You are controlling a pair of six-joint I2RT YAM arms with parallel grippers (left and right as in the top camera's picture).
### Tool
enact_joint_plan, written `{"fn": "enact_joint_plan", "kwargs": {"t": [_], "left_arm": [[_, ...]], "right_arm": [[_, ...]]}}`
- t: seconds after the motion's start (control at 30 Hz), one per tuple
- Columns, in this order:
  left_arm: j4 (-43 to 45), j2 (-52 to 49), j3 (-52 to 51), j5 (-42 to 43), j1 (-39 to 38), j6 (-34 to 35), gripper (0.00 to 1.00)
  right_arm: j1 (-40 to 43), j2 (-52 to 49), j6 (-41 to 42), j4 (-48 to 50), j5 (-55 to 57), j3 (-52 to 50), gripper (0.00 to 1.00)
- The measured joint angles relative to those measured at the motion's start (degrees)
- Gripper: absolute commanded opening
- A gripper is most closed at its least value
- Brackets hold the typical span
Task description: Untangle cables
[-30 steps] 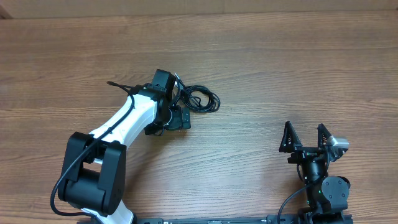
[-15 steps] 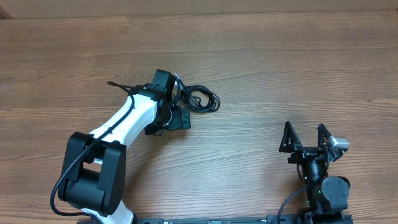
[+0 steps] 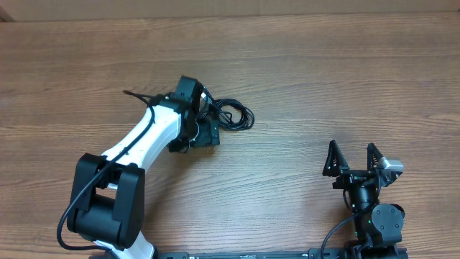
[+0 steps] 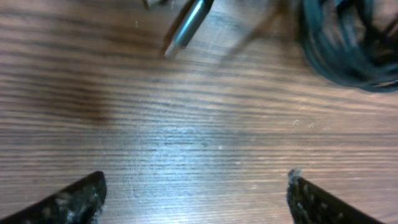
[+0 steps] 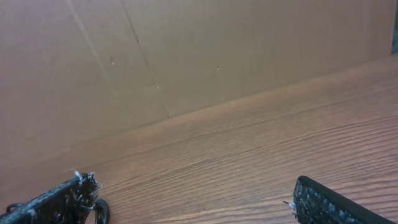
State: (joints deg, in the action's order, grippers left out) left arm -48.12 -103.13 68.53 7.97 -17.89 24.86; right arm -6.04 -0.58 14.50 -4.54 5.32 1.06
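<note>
The cables (image 3: 233, 114) are a small tangled coil of thin black cords on the wooden table, just right of my left wrist. In the left wrist view the coil (image 4: 348, 46) fills the top right and a silver-tipped plug (image 4: 186, 28) lies at top centre. My left gripper (image 4: 196, 193) is open and empty, its fingertips wide apart over bare wood below the plug. In the overhead view it sits at the coil's left edge (image 3: 207, 133). My right gripper (image 3: 352, 160) is open and empty at the table's front right, far from the cables; it also shows in the right wrist view (image 5: 193, 199).
A brown cardboard wall (image 5: 186, 56) stands along the table's far edge. The left arm's white link (image 3: 144, 140) stretches from the front left base toward the coil. A thicker black wire (image 3: 140, 99) runs along that arm.
My left gripper has shifted very slightly up and toward the coil. The right arm has not moved.
</note>
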Motion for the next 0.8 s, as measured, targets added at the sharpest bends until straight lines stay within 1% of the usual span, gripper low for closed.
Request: {"fn": "enact_joint_plan", "kwargs": {"t": [0.03,0.1,0.13,0.17,0.2,0.33,0.37,0.4,0.53,0.63,0.8], "left_arm": [[-1.2,0.0,1.6,0.0,0.0,0.1,0.61],[-2.6,0.0,4.5,0.0,0.2,-0.2,0.24],[-3.1,0.0,6.2,0.2,0.3,0.1,0.12],[-3.5,0.0,7.6,0.2,0.4,0.0,0.07],[-4.0,0.0,8.9,0.2,0.4,0.0,0.04],[-4.0,0.0,12.0,0.2,0.4,0.0,0.05],[-4.0,0.0,12.2,0.1,0.4,0.0,0.08],[-4.1,0.0,12.2,-0.1,0.4,0.0,0.17],[-5.3,0.0,12.2,-1.6,0.4,0.1,0.31],[-5.5,0.0,12.2,-2.5,0.4,0.0,0.37],[-5.3,0.0,11.6,-2.9,0.4,0.0,0.4]], "right_arm": [[0.0,0.0,0.0,0.0,0.0,0.0,1.0],[0.0,0.0,0.0,0.0,0.0,0.0,1.0],[0.0,0.0,0.0,0.0,0.0,0.0,1.0],[0.0,0.0,0.0,0.0,0.0,0.0,1.0],[0.0,0.0,0.0,0.0,0.0,0.0,1.0],[0.0,0.0,0.0,0.0,0.0,0.0,1.0],[0.0,0.0,0.0,0.0,0.0,0.0,1.0],[0.0,0.0,0.0,0.0,0.0,0.0,1.0],[0.0,0.0,0.0,0.0,0.0,0.0,1.0],[0.0,0.0,0.0,0.0,0.0,0.0,1.0],[0.0,0.0,0.0,0.0,0.0,0.0,1.0]]}}
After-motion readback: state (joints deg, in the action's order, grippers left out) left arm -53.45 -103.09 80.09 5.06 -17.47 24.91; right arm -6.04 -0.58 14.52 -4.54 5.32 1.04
